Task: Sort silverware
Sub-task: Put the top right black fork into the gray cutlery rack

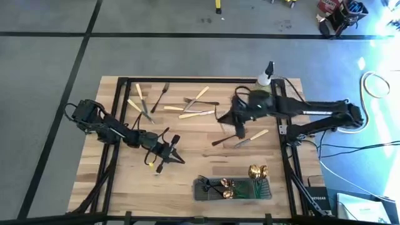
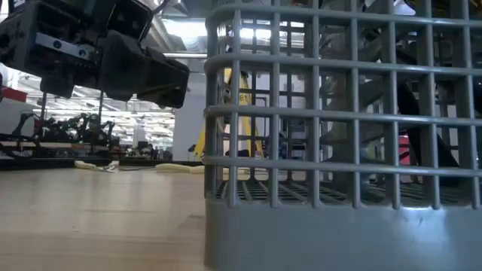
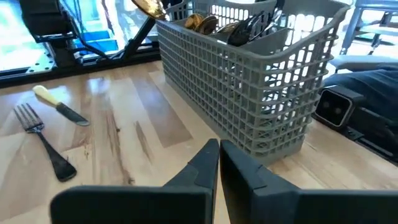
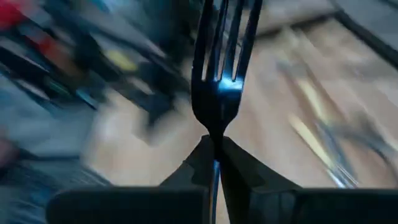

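Note:
My right gripper hovers over the table's middle right, shut on a dark fork. My left gripper is shut and holds nothing; it hangs over the middle left, a little left of the grey wire-mesh caddy. The caddy stands at the near edge with gold and dark pieces in it. A dark fork and a cream-handled knife lie flat on the wood by my left gripper. More silverware lies scattered at the far side. My right gripper pinches the dark fork between its two fingers at the narrow neck just below the tines. The fork runs along the fingers, its tines sticking out past the fingertips. The handle is hidden behind the fingers. The tine end stands clear of the table.
A small spray bottle stands at the far right, close to my right arm. A cream-handled knife and a dark piece lie under my right gripper. The black frame borders the wooden top.

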Controlling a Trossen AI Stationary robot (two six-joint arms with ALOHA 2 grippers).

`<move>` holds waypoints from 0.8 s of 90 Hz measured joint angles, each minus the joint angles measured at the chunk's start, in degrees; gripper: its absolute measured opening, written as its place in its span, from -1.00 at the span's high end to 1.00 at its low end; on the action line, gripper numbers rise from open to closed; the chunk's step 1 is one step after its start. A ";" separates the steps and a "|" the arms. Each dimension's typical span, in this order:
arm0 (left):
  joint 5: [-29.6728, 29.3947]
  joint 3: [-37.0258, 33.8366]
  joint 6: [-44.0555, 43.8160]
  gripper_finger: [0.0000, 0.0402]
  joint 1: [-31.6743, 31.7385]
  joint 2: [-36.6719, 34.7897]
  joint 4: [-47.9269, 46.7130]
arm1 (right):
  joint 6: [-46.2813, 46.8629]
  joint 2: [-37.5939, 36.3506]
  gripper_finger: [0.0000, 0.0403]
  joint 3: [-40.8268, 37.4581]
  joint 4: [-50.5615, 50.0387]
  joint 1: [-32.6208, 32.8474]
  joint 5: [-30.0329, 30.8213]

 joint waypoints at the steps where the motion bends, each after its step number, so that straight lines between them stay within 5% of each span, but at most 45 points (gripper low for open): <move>1: 0.11 0.00 0.00 1.00 0.00 0.00 0.01 | 0.38 -0.09 1.00 0.01 1.06 0.99 0.35; 20: 0.48 0.00 0.81 1.00 0.00 0.00 0.38 | 1.11 2.86 1.00 0.04 16.95 18.60 13.59; 38: 1.01 0.00 0.74 1.00 0.00 0.00 0.92 | 1.47 8.82 1.00 0.02 20.54 28.88 26.03; 72: 3.11 0.00 -0.07 1.00 -0.02 0.00 0.91 | 11.12 18.47 1.00 0.00 23.10 34.88 25.56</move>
